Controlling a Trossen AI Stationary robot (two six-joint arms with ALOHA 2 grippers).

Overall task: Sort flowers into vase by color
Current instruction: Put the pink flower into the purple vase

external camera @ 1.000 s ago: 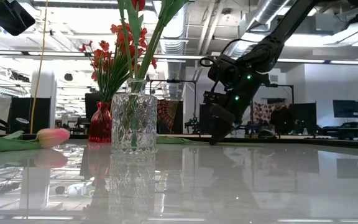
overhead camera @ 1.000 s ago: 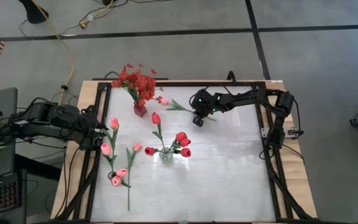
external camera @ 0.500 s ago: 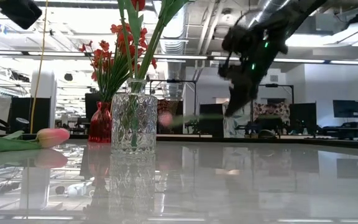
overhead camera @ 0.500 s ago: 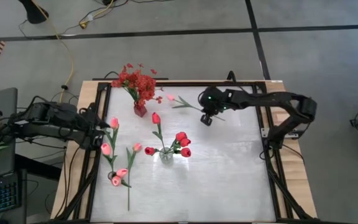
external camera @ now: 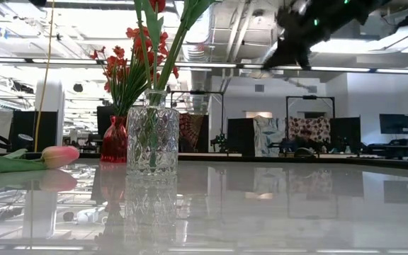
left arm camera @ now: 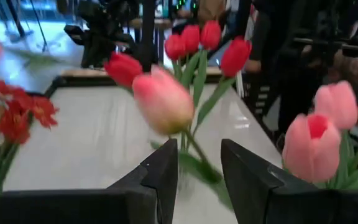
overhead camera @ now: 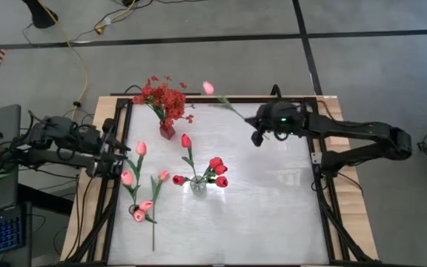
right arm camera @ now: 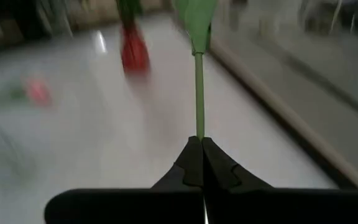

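Since the earlier frame the right pincer (overhead camera: 256, 139) has risen from the worktop (overhead camera: 273, 200) and swung toward the right, and it has carried a pink tulip (overhead camera: 208, 88) up with it; the bud now shows above the far edge of the worktop frame. The pincer is closed on the thin green stem (right arm camera: 198, 93), as the right wrist view shows: the two dark fingers (right arm camera: 188, 165) meet around it. In that view the bud itself is cut off at the picture's edge and the background is blurred. In the low view this pincer (external camera: 289, 51) is high up and only partly in the picture.

The left pincer (overhead camera: 117, 154) is at the left edge of the worktop. Its fingers (left arm camera: 166, 177) stand partly apart, with another pink tulip (left arm camera: 163, 102) just in front of the gap; I cannot tell if they touch its stem.

The clear glass vase (overhead camera: 198, 185) stands near the middle of the worktop with red tulips (overhead camera: 217, 172) in it. The small red vase (overhead camera: 167, 131) stands farther back and to the left, holding the bushy red spray (overhead camera: 161, 96). One pink tulip lies on the worktop and more stand upright to the left of the glass vase. In the low view the tops of the flowers in the glass vase are cut off.
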